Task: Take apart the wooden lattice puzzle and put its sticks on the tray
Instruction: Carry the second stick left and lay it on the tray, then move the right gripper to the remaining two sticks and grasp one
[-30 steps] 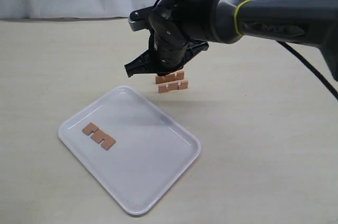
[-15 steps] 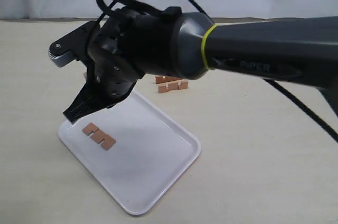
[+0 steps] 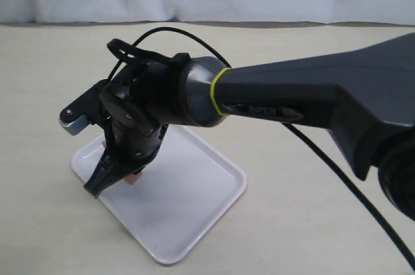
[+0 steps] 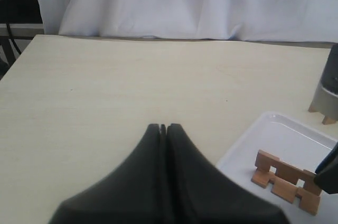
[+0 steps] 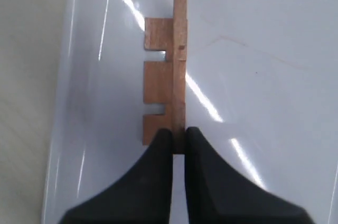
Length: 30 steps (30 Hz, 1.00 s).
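Note:
My right gripper [image 5: 179,135] is shut on one end of a reddish-brown notched stick [image 5: 180,71], holding it on its edge low over the white tray [image 5: 264,76]. Right beside it a second stick [image 5: 157,84] lies flat on the tray. In the exterior view the right gripper [image 3: 97,187] reaches across to the tray's [image 3: 194,223] left part, and only a sliver of stick [image 3: 134,176] shows. The left wrist view shows the pair of sticks [image 4: 288,182] on the tray [image 4: 274,129]. My left gripper [image 4: 163,127] is shut and empty above bare table. The rest of the puzzle is mostly hidden.
Two wooden ends [image 4: 317,109] peek out beyond the tray's far rim from behind the right arm [image 4: 330,86]. The thick right arm [image 3: 292,100] and its cable [image 3: 337,178] cross over the tray. A white curtain [image 4: 185,2] hangs behind the beige table.
The right gripper has swung left from the puzzle remains behind the tray and come down over the tray's left part with a stick, beside the stick lying there.

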### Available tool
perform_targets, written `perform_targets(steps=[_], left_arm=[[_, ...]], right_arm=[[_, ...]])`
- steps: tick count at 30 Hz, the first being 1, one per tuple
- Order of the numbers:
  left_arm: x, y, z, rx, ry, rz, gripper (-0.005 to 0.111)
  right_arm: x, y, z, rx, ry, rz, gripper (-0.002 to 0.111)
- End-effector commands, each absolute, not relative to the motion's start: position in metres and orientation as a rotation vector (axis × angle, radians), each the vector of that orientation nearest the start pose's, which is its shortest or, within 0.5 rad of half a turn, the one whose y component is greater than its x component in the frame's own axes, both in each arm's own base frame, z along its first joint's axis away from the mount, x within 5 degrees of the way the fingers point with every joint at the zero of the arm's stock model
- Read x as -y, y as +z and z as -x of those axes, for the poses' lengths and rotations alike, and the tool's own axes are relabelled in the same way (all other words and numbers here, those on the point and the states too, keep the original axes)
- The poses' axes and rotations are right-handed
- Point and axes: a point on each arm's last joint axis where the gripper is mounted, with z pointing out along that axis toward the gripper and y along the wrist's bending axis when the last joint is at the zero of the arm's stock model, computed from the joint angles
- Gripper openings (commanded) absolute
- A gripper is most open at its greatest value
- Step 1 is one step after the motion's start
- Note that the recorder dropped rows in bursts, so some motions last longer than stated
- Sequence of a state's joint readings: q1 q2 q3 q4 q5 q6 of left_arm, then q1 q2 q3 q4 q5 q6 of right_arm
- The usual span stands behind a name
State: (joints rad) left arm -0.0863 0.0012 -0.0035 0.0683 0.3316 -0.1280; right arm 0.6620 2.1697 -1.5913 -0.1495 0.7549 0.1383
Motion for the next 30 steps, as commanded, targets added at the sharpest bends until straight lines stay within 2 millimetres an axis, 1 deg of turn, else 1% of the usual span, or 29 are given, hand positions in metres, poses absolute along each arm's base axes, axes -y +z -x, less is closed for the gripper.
perform_targets(steps=[1,3,7,10,13,17,18,21,23,24,25,26,27,28,29,30], left_arm=[[0.003,0.184,-0.054,-1.808,-0.093,-0.010,0.000],[0.003,0.184,-0.054,-1.808,-0.093,-0.010,0.000],[0.003,0.184,-0.054,-1.808,-0.093,-0.010,0.000],[0.003,0.184,-0.054,-1.808,-0.093,-0.010,0.000],[0.003,0.184,-0.054,-1.808,-0.093,-0.010,0.000],[0.003,0.184,-0.054,-1.809,-0.096,-0.008,0.000],[0.003,0.184,-0.054,-1.805,-0.097,-0.008,0.000],[0.003,0.184,-0.054,-1.805,-0.097,-0.008,0.000],[0.003,0.184,-0.054,-1.805,-0.097,-0.008,0.000],[0.003,0.184,-0.054,-1.805,-0.097,-0.008,0.000],[0.003,0.184,-0.054,-1.805,-0.097,-0.008,0.000],[0.003,0.184,-0.054,-1.805,-0.097,-0.008,0.000],[0.003,0.184,-0.054,-1.805,-0.097,-0.008,0.000],[0.003,0.184,-0.054,-1.805,-0.097,-0.008,0.000],[0.003,0.184,-0.054,-1.805,-0.097,-0.008,0.000],[0.003,0.184,-0.054,-1.805,-0.097,-0.008,0.000]], right_arm=[[-0.261,0.144,-0.368,-2.706,0.016,0.794,0.007],[-0.258,0.143,-0.369,-2.717,0.013,0.777,0.013],[-0.257,0.143,-0.370,-2.721,0.012,0.767,0.033],[-0.257,0.143,-0.370,-2.723,-0.001,0.774,0.043],[-0.252,0.153,-0.371,-2.687,-0.065,0.813,0.045],[-0.245,0.178,-0.373,-2.617,-0.114,0.829,0.045],[-0.241,0.185,-0.375,-2.597,-0.125,0.827,0.045],[-0.225,0.201,-0.382,-2.558,-0.144,0.844,0.045],[-0.210,0.205,-0.388,-2.560,-0.159,0.866,0.045],[-0.195,0.205,-0.395,-2.575,-0.161,0.871,0.045],[-0.186,0.204,-0.399,-2.586,-0.155,0.865,0.045],[-0.171,0.202,-0.407,-2.596,-0.106,0.839,0.045],[-0.164,0.201,-0.411,-2.605,-0.064,0.822,0.045],[-0.148,0.199,-0.418,-2.624,0.042,0.771,0.045],[-0.141,0.197,-0.421,-2.632,0.093,0.759,0.046],[-0.127,0.193,-0.427,-2.633,0.161,0.742,0.046]])
